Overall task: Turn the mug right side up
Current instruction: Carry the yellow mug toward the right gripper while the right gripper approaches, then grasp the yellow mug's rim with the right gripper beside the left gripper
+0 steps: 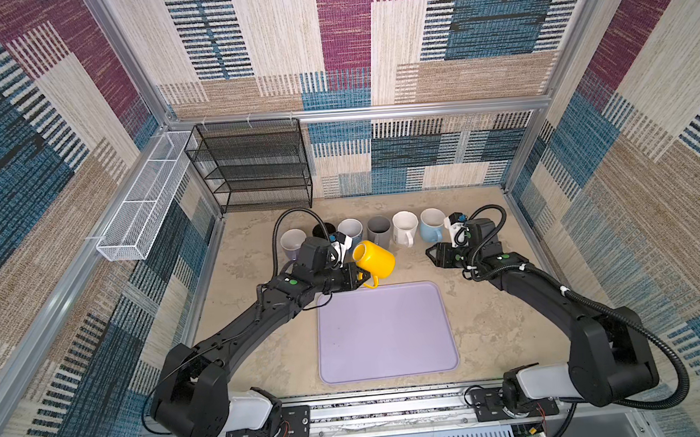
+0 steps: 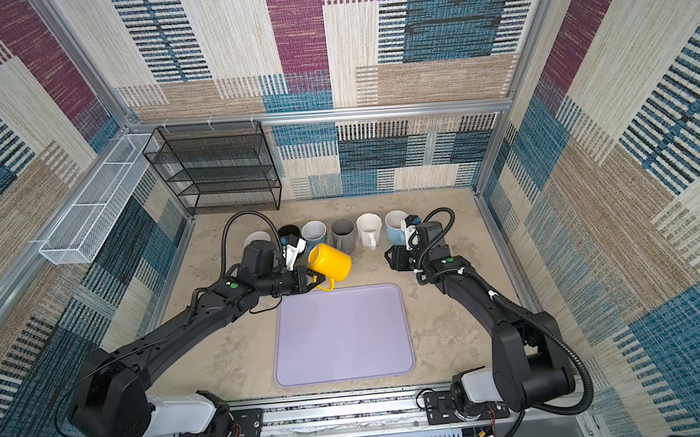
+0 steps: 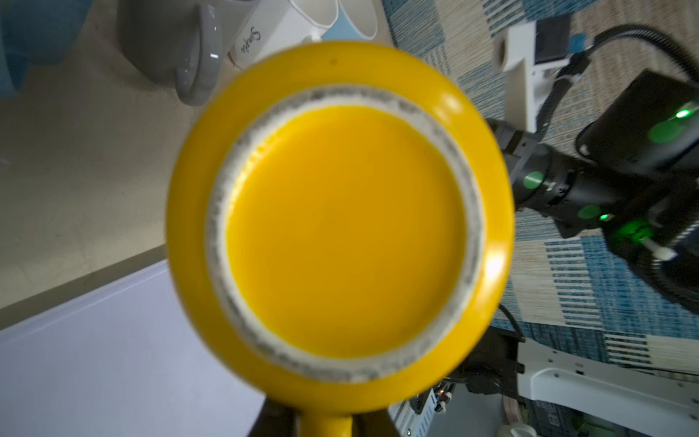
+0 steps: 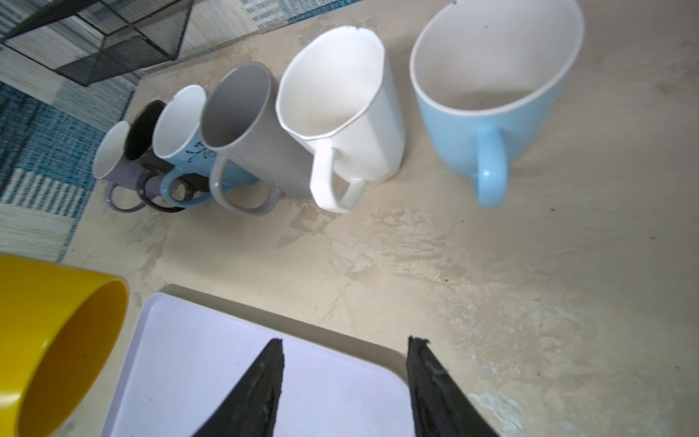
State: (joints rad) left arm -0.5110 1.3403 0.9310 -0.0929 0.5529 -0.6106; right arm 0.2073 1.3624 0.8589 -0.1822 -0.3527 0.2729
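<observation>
The left arm reaches in towards the middle, wrist rolled; the left gripper is clamped on the handle of the mug; the mug hangs on its side just past the far edge of the tray, before the cups, base towards the left wrist, mouth towards the right arm; that arm bends inward over the table; the right gripper stands half parted, empty, apart from the mug.
</observation>
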